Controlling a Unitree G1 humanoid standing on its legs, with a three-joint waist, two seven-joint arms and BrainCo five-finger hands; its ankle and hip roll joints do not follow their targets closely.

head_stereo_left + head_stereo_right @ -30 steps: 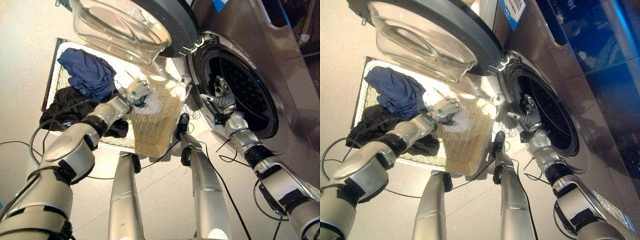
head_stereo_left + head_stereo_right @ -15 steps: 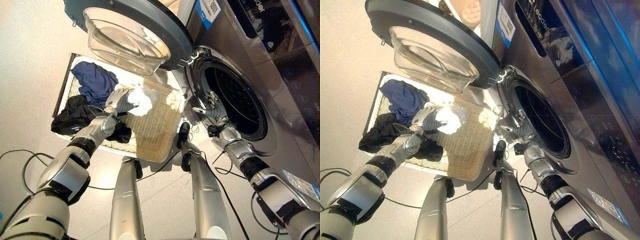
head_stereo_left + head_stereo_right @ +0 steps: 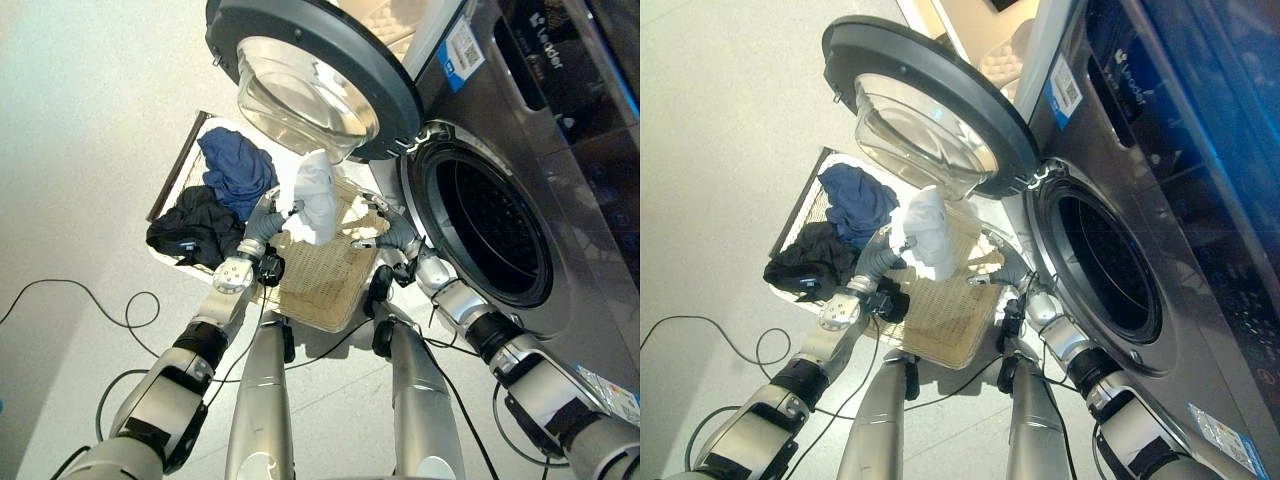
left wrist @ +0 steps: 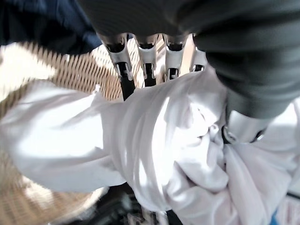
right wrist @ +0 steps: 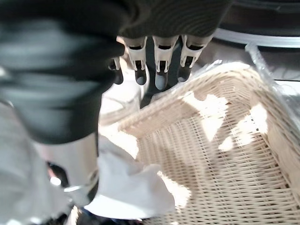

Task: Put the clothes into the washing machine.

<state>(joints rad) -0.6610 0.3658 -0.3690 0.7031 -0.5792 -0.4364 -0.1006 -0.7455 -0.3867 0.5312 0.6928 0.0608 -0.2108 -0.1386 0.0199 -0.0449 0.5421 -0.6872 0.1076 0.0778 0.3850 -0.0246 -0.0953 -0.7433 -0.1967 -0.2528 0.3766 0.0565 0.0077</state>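
Left hand (image 3: 262, 222) grips white garment (image 3: 315, 196) above basket (image 3: 322, 285).

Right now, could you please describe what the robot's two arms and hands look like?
Both arms are silver-grey segments with black bands at the joints. The left hand and right hand have silver fingers with dark tips, and a dark ribbed cover over the back and wrist.

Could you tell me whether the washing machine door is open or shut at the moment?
Open. The door is swung wide above the wicker basket, and the dark drum opening is exposed beside it.
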